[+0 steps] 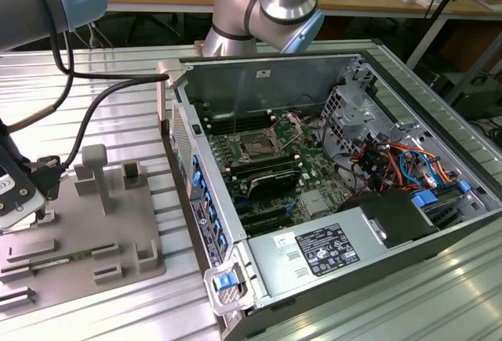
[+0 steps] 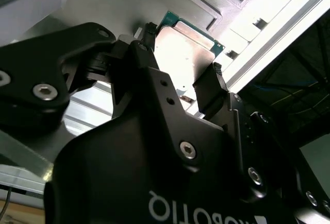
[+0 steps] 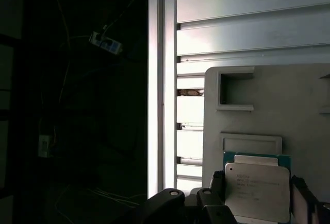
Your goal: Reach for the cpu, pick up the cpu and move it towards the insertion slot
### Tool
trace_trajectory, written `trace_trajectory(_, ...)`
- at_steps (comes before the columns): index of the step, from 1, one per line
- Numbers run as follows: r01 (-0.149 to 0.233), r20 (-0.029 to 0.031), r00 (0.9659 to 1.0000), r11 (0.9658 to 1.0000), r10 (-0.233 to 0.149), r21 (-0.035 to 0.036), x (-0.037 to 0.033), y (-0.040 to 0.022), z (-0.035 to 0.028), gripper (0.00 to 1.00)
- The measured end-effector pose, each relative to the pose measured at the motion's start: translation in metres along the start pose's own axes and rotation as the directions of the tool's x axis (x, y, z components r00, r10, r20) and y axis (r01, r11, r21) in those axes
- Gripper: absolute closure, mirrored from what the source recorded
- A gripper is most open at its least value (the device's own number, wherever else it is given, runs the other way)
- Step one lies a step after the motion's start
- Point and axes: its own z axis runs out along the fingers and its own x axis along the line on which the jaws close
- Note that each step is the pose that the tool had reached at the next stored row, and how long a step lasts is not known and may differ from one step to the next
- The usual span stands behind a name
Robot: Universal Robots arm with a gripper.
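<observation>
- In the exterior view the end effector (image 1: pixel 23 208) sits low over the grey tray (image 1: pixel 102 223), at the tray's edge on the exterior view's left; the picture's border cuts it off, and its tips and whatever lies under them are hidden there
- Both wrist views show the cpu (image 2: pixel 188 54) (image 3: pixel 258 190), silver lid on a green board, between the end effector's black fingers (image 2: pixel 209 82) (image 3: pixel 219 183)
- The fingers are drawn in to the chip's width and lie against two opposite edges, gripping it
- The end effector's own body covers the near part of the cpu, but the chip is raised off the tray
- The first wrist view places the cpu close to the tray's edge, with the slatted tabletop (image 3: pixel 247 33) just beside it and the tabletop's bright edge rail beyond
- The exterior view shows the insertion slot (image 1: pixel 257 146) on the motherboard inside the open computer case (image 1: pixel 259 78), near the tabletop's middle and well apart from the tray
</observation>
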Motion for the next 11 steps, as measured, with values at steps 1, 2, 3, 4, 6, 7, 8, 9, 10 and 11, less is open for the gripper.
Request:
trace_trajectory(1, 0.000, -0.0001, 1.0000, 1.0000, 0.000, -0.0003, 0.0000, 0.0000, -0.0008, 0.45)
trace_trajectory(2, 0.000, 0.0000, 1.0000, 1.0000, 0.000, -0.0003, 0.0000, 0.0000, -0.0014, 0.45)
trace_trajectory(3, 0.000, 0.0000, 1.0000, 1.0000, 0.000, -0.0004, 0.0000, 0.0000, -0.0023, 0.45)
trace_trajectory(4, 0.000, 0.0000, 1.0000, 1.0000, 0.000, -0.0004, 0.0000, 0.0001, -0.0031, 0.45)
trace_trajectory(6, 0.000, -0.0001, 1.0000, 1.0000, 0.000, -0.0004, 0.0000, 0.0001, -0.0052, 0.45)
trace_trajectory(7, 0.000, -0.0001, 1.0000, 1.0000, 0.000, -0.0004, 0.0000, 0.0002, -0.0065, 0.45)
trace_trajectory(8, 0.000, 0.0000, 1.0000, 1.0000, 0.000, -0.0004, 0.0000, 0.0003, -0.0077, 0.45)
trace_trajectory(9, 0.000, 0.0001, 1.0000, 1.0000, 0.000, -0.0005, 0.0000, 0.0003, -0.0083, 0.45)
trace_trajectory(10, 0.000, 0.0000, 1.0000, 1.0000, 0.000, -0.0005, 0.0000, 0.0003, -0.0089, 0.45)
trace_trajectory(11, 0.000, -0.0001, 1.0000, 1.0000, 0.000, -0.0004, 0.0000, 0.0003, -0.0097, 0.45)
